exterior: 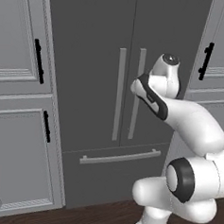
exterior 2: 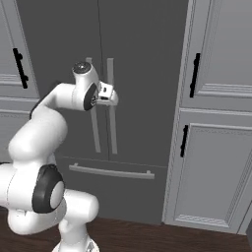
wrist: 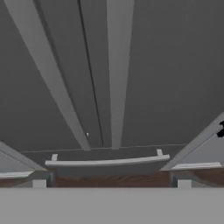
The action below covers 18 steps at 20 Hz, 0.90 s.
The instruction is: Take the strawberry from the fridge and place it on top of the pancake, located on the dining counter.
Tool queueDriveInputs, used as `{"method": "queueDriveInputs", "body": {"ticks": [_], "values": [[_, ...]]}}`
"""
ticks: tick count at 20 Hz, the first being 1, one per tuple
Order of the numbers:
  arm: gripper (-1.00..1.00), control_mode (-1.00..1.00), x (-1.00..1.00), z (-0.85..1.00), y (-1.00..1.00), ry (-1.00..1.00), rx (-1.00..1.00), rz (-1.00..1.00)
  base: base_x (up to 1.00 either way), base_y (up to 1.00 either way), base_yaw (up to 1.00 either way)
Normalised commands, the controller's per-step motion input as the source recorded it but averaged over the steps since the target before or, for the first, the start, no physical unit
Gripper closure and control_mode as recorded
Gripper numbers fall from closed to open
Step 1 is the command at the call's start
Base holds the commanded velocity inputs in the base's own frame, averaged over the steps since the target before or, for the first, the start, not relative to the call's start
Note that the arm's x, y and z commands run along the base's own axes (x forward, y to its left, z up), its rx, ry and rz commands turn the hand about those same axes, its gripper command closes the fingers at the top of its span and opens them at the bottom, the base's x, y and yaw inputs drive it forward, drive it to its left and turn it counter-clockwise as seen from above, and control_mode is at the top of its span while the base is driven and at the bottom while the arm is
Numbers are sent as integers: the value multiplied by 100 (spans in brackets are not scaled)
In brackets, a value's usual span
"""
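Closest to the base cameras is the white arm [exterior: 193,134], folded and reaching forward toward the fridge [exterior: 100,42]. Both fridge doors are shut, so the step in hand is, I judge, the very first one: to open the fridge before anything can be taken out. The gripper [exterior 2: 109,96] stands at the height of the two long vertical handles [wrist: 114,70], just in front of the right door's handle [exterior: 137,94] or maybe already touching it (the base views do not let me decide this). The jaws are spread wide and they pinch nothing.

From the hand camera, the two handles run side by side with the dark seam of the doors between them, and the lower drawer's bar [wrist: 107,162] lies across below. The finger tips themselves are hard to make out there.

For the next move, I think the gripper must come around one vertical handle, press together on it, and then pull along the arc of the door, not straight back.

Any strawberry must be behind the closed doors, so I cannot say where it lies relative to the jaws.
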Motion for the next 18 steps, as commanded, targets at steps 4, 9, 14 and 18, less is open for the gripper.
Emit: {"method": "queueDriveInputs", "body": {"ticks": [4,9,14,18], "values": [[-100,-100,82,-4,0,-6,0,-3,0,0,0],[-100,-100,68,-24,-4,-14,-1,-2,0,0,0],[-100,-100,46,-37,-25,-11,0,0,0,0,0],[-100,-100,50,-22,-1,-6,0,0,0,0,0]]}}
